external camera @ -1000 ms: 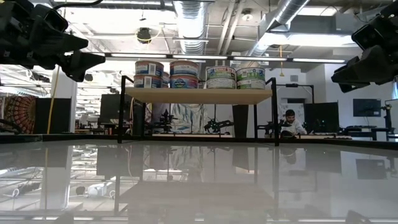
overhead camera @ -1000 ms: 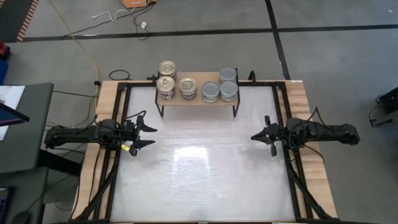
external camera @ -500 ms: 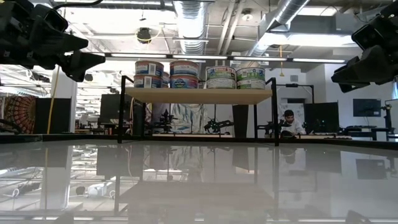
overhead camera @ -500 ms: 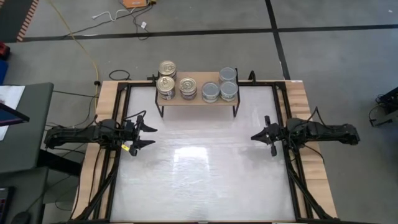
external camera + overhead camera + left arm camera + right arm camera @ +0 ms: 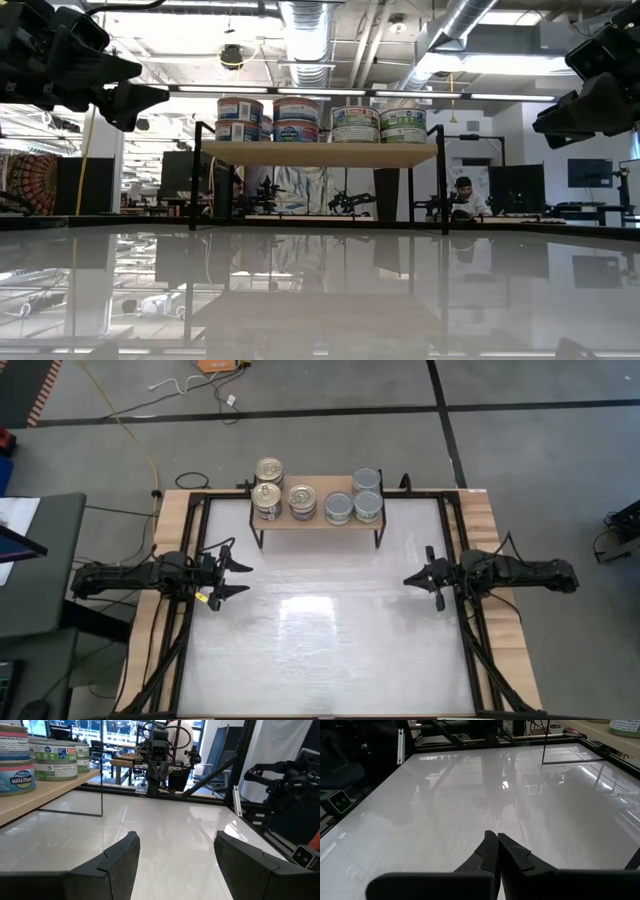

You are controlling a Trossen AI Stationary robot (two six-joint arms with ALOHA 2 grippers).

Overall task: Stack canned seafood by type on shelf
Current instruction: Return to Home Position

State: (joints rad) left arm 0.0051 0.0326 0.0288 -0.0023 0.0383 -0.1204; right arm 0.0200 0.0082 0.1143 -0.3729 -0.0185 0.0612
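The light-wood shelf (image 5: 318, 520) stands on thin black legs at the table's far edge. Its cans (image 5: 296, 120) rest on the board in short stacks: gold-lidded tins (image 5: 267, 496) toward its left end, silver-lidded tins (image 5: 367, 506) toward its right end. In the left wrist view the labelled cans (image 5: 52, 757) show on the shelf board. My left gripper (image 5: 240, 577) hovers open above the table's left part, its fingers (image 5: 117, 862) wide apart and holding nothing. My right gripper (image 5: 410, 579) hovers above the right part, its fingers (image 5: 490, 851) shut together and empty.
The white tabletop (image 5: 330, 640) lies between the two arms and toward the near edge. Black frame rails (image 5: 465, 560) run along the table's sides. Beyond the far edge are room furniture and a seated person (image 5: 465, 197).
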